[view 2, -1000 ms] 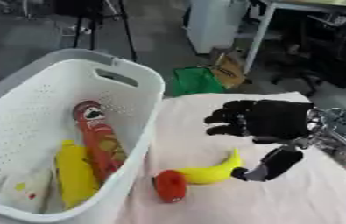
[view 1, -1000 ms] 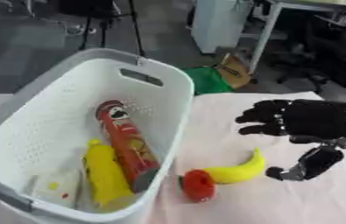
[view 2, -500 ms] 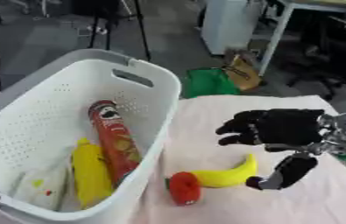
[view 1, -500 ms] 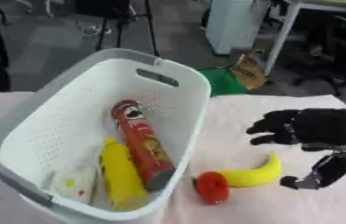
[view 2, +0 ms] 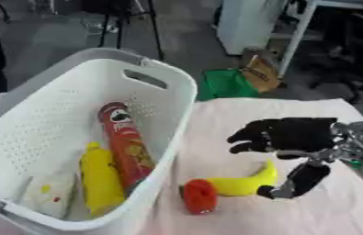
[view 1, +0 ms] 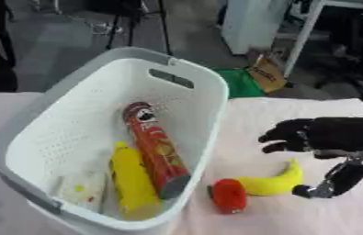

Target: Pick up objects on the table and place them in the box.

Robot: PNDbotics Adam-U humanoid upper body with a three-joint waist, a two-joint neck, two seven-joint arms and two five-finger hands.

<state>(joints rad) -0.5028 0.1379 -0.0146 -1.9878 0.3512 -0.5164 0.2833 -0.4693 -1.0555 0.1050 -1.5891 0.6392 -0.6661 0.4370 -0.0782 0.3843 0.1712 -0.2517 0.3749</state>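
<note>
Nothing on the worktop (view 1: 313, 114) has shifted — our right hand (view 1: 329, 135) still hovers over the banana (view 1: 274, 181), fingers (view 1: 279, 137) relaxed and empty, poised to grasp.

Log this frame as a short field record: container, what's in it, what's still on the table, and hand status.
container: white perforated basket, on the table's left side
inside: red chip can, yellow bottle, pale packet
on table: banana, red object, both right of the basket
right hand: above the banana, fingers relaxed, holding nothing
left hand: not visible
table cover: pinkish cloth
</note>
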